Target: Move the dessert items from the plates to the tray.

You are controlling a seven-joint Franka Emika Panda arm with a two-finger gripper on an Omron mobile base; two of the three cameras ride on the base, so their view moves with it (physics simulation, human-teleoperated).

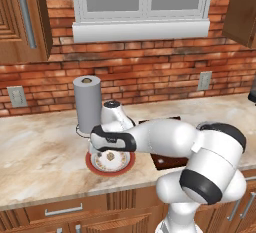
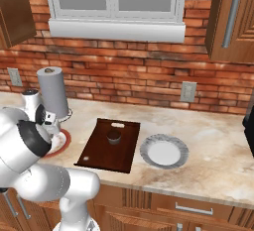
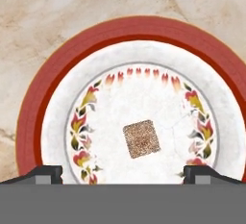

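The red-rimmed plate (image 3: 48,74) with its white flowered centre lies right under my hand. A small pale tan square piece (image 3: 141,139) rests in the plate's middle. My gripper (image 3: 123,172) hangs above it, open, with one fingertip on each side of the piece and nothing held. From the left base camera, the gripper (image 1: 103,148) hovers over this plate (image 1: 125,166). The dark brown cupcake-like piece (image 2: 114,136) stands on the reddish-brown wooden tray (image 2: 99,158). To the tray's right, the plain pale plate (image 2: 163,152) holds nothing.
A grey paper-towel cylinder (image 1: 87,104) stands just behind the red-rimmed plate. The brick wall with outlets (image 2: 187,91) runs along the back of the marble counter (image 1: 40,152). My arm hides part of the tray (image 1: 167,162) in the left base view.
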